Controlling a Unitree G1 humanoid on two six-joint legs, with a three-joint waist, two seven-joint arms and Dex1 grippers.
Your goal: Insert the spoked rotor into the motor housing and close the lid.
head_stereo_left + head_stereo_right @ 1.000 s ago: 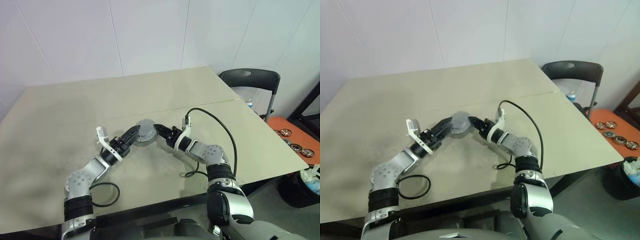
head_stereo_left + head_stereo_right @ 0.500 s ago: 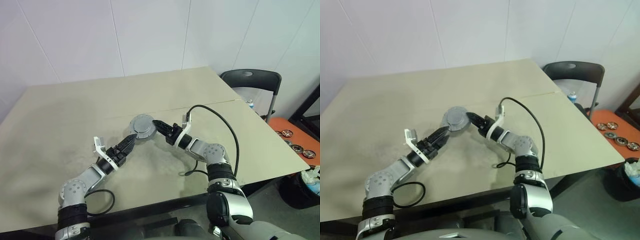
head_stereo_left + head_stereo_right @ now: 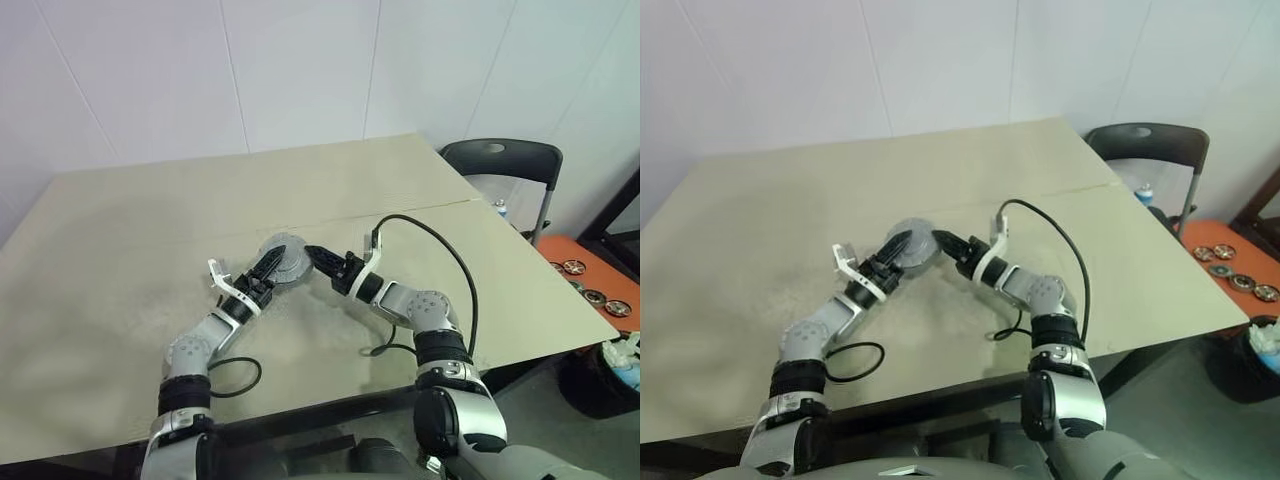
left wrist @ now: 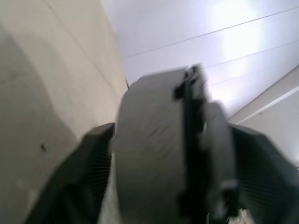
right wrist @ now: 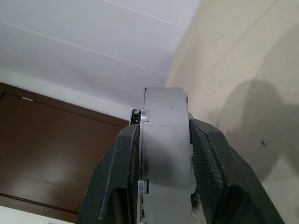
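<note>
Half a second before, my left hand [image 3: 272, 264] had sat back off the grey disc [image 3: 285, 258] with its fingers spread, down at about seven o'clock from it. It had since come back up to the disc, and in the left wrist view the disc's rim [image 4: 154, 149] lay between its two fingers, both close against the sides, though I could not tell whether they were clamped on it or merely bracketing it. My right hand [image 3: 318, 255] had not shifted: its fingers were pressed on the disc's two flat faces, as the right wrist view showed [image 5: 166, 158]. The disc itself sat in the same spot, lifted just above the bench [image 3: 120, 250] near its middle, between the two hands.

I took this to mean the assembly was already stacked, with a dark seam running around the rim between the two grey halves, and that the left hand was returning to grip the disc and take it over from the right. I judged the closing step as nearly done rather than finished.

The disc was tilted, its broad face towards the head camera and up. Its axis pointed out towards me and upward; the left hand met it from seven o'clock, the right from three o'clock.
</note>
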